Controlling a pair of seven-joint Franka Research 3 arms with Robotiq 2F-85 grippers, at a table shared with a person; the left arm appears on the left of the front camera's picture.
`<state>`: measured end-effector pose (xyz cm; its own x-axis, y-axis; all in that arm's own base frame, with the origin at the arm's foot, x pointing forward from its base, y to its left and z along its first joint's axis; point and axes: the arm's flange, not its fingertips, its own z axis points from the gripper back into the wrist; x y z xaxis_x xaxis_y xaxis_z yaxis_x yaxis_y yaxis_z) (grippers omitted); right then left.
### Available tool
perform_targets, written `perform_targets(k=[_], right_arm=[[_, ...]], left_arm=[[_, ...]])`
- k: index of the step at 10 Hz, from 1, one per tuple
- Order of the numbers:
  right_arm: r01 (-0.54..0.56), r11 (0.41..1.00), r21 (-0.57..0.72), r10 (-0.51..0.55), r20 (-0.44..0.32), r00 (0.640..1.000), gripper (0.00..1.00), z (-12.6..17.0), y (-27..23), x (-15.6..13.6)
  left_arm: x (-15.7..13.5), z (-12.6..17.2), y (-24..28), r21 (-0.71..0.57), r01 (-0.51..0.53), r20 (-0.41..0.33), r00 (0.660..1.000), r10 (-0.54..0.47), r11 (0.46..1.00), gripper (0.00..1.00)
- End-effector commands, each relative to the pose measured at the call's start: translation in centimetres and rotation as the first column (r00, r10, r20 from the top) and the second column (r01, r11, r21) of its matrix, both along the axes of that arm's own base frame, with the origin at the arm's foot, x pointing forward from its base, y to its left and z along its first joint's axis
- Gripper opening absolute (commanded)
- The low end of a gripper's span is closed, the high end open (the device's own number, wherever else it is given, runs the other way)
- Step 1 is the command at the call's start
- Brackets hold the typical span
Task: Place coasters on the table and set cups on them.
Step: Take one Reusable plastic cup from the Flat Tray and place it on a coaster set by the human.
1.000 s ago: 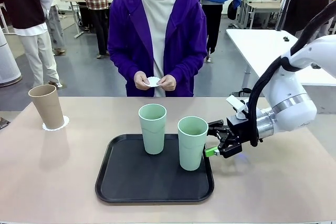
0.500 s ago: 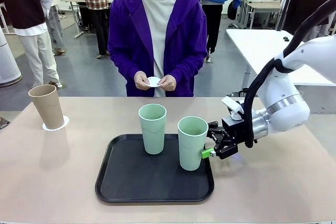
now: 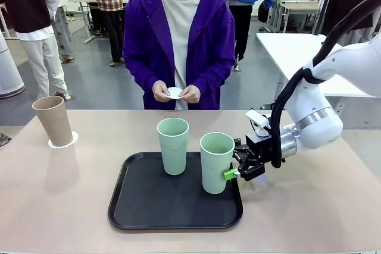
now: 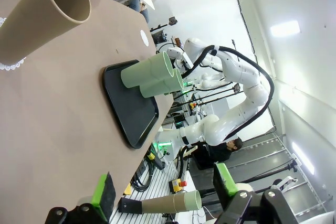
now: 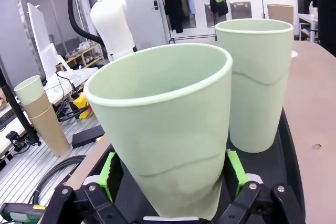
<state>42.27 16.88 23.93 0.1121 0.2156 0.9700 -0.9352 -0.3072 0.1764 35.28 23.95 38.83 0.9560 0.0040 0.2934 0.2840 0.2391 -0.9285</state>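
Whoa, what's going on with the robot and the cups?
The robot's right gripper has its open jaws on either side of a pale mint green tumbler on the black tray. A second mint tumbler stands beside it. A tan-brown tumbler already sits on a lacy white paper coaster on the beige table. The person holds another coaster.

The cups [image 3: 215, 156] look matt, the black tray [image 3: 149, 207] smooth plastic, the coaster [image 3: 71, 140] lacy paper, the table [image 3: 53, 206] matt
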Motion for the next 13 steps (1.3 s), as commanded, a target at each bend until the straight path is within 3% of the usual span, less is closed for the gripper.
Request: perform_targets(k=[1,5,8,9,10,11,13], right_arm=[[-0.035,0.999,-0.018,0.035,0.001,0.999,1.00,-0.8,0.9,0.5],[-0.087,0.996,-0.037,0.086,-0.021,0.996,1.00,-1.7,2.4,0.3],[-0.138,0.990,0.020,0.138,0.008,0.990,1.00,-2.1,2.6,0.3],[-0.154,0.988,0.029,0.154,0.013,0.988,0.42,-2.1,2.5,0.4],[-0.161,0.987,0.027,0.160,0.014,0.987,0.42,-2.1,2.4,0.4],[-0.160,0.987,0.026,0.160,0.016,0.987,0.00,-2.2,2.4,0.3],[-0.072,0.997,0.025,0.072,0.030,0.997,0.00,-1.1,1.8,0.0]], left_arm=[[-0.2,0.2,0.0,-0.005,-0.003,0.005,1.000,0.003,1.000,1.00],[-0.2,0.2,0.0,-0.005,-0.003,0.005,1.000,0.003,1.000,1.00],[-0.2,0.2,0.0,-0.005,-0.003,0.005,1.000,0.003,1.000,1.00],[-0.2,0.2,0.0,-0.005,-0.003,0.005,1.000,0.003,1.000,1.00],[-0.2,0.2,0.0,-0.005,-0.003,0.005,1.000,0.003,1.000,1.00],[-0.2,0.2,0.0,-0.005,-0.003,0.005,1.000,0.003,1.000,1.00],[-0.2,0.2,0.0,-0.005,-0.003,0.005,1.000,0.003,1.000,1.00]])
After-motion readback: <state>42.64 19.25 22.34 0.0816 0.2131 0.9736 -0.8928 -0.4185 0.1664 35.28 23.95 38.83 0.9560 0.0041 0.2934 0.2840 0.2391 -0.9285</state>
